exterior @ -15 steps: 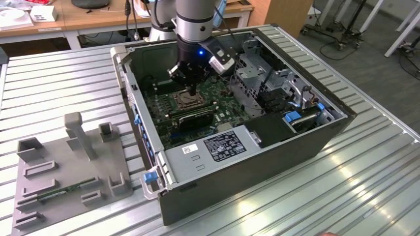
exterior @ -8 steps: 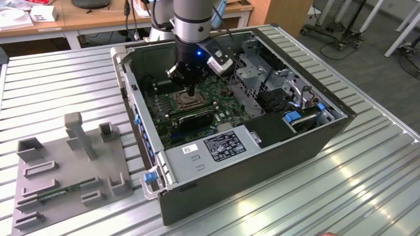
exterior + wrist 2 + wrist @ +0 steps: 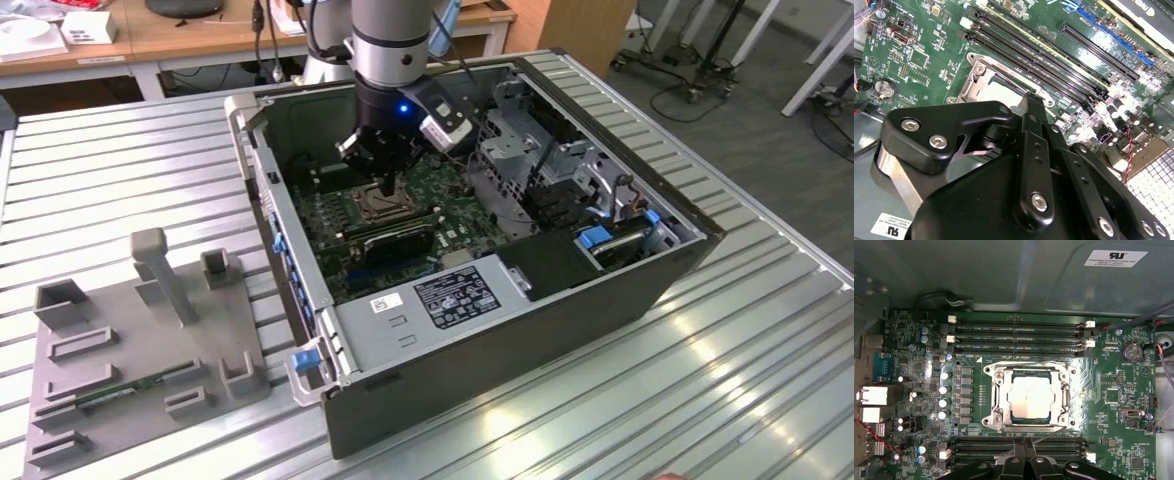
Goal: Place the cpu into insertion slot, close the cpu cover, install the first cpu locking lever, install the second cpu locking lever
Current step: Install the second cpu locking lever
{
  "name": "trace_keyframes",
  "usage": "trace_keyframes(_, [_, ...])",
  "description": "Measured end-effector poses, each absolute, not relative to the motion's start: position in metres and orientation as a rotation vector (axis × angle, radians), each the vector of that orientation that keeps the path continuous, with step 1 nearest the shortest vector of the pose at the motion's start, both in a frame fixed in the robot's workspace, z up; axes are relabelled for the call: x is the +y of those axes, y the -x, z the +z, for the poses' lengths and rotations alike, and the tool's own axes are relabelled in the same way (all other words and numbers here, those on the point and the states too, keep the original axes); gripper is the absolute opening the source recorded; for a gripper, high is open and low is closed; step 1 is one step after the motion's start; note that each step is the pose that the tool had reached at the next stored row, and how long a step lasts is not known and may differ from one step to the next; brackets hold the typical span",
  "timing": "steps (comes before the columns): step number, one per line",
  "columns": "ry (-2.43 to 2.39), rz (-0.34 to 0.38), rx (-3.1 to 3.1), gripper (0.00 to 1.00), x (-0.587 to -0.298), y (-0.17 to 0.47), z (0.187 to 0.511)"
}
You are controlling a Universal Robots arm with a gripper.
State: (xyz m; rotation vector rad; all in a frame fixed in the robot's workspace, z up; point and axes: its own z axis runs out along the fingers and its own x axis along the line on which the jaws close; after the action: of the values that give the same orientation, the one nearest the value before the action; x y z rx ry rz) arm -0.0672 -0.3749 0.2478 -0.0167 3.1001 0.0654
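CPU (image 3: pixel 1027 399) sits seated in the insertion slot (image 3: pixel 995 391), cover (image 3: pixel 1066 390) down, just ahead of the fingers (image 3: pixel 1025 452), pressed together and empty; thin, light, fragile, edge-grip only.

**CPU seated, cover down**

cpu (image 3: pixel 1029 398): flat square chip, silvery-tan top, lies level in the insertion slot (image 3: pixel 1029 371), centre of the first wrist view. cpu cover (image 3: pixel 1066 399): thin silver frame, lies flat around the chip, which shows through its window. In the exterior view the socket sits upper centre, on the green board inside the open case.
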Motion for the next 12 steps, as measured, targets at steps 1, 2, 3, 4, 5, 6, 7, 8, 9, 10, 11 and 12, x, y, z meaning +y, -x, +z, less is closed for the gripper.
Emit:
trace_keyframes(1, [0.016,0.066,3.1,0.11,-0.3751,0.0674,0.2477])
trace_keyframes(2, [0.017,0.065,3.1,0.11,-0.3753,0.0677,0.2477])
trace_keyframes(3, [0.017,0.065,3.1,0.11,-0.3755,0.068,0.2476])
trace_keyframes(4, [0.017,0.066,3.1,0.11,-0.3758,0.0683,0.2475])
trace_keyframes(5, [0.017,0.065,3.1,0.11,-0.3762,0.0688,0.2474])
trace_keyframes(6, [0.017,0.065,3.1,0.11,-0.3764,0.0693,0.2473])
trace_keyframes(7, [0.017,0.066,3.1,0.11,-0.3764,0.07,0.247])
trace_keyframes(8, [0.017,0.066,3.1,0.11,-0.3765,0.071,0.2467])
trace_keyframes(9, [0.017,0.066,3.1,0.11,-0.3765,0.072,0.2465])
trace_keyframes(10, [0.017,0.065,3.1,0.11,-0.3766,0.0733,0.2461])
trace_keyframes(11, [0.017,0.065,3.1,0.11,-0.3766,0.0749,0.2456])
trace_keyframes(12, [0.017,0.065,3.1,0.11,-0.3766,0.0766,0.245])
